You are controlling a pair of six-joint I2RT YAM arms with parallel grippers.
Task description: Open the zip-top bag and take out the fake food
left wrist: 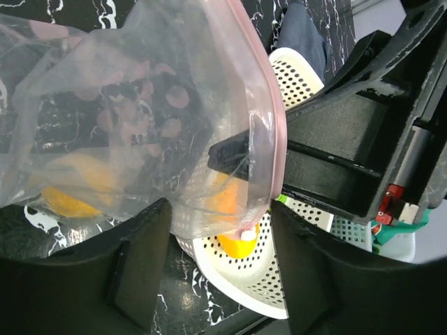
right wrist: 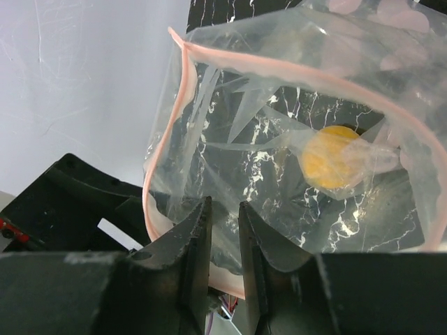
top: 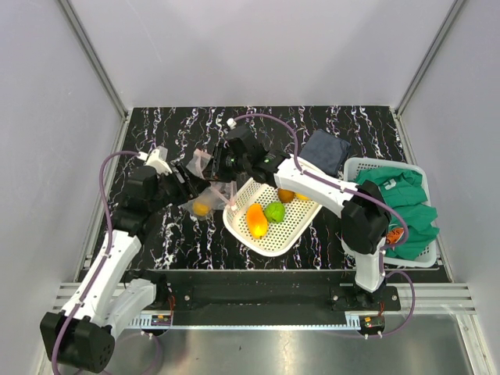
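Film of the zip-top bag (right wrist: 293,125) is held up between the two grippers over the counter (top: 351,125), at nine o'clock from the white mesh basket (top: 269,244) in the overhead view. Its pink zip strip (right wrist: 279,70) is parted into a wide loop. One orange piece of fake food (right wrist: 330,155) sits low in the bag; an orange-yellow piece (top: 255,219) and a green one (top: 274,212) lie in the basket. The right gripper (right wrist: 225,209) has its jaws nearly together, pinching the rim at six o'clock of the mouth. The left gripper (left wrist: 220,227) stands with jaws wide, the bag's belly sagging between them with no pinch visible. To empty it well, I judge the right should hold the rim taut and tip the mouth toward the basket while the left raises the closed bottom, so the piece rolls out rather than lodging in a fold. Crinkled film blurs the piece's outline, and whether the bag's bottom touches the counter cannot be told.
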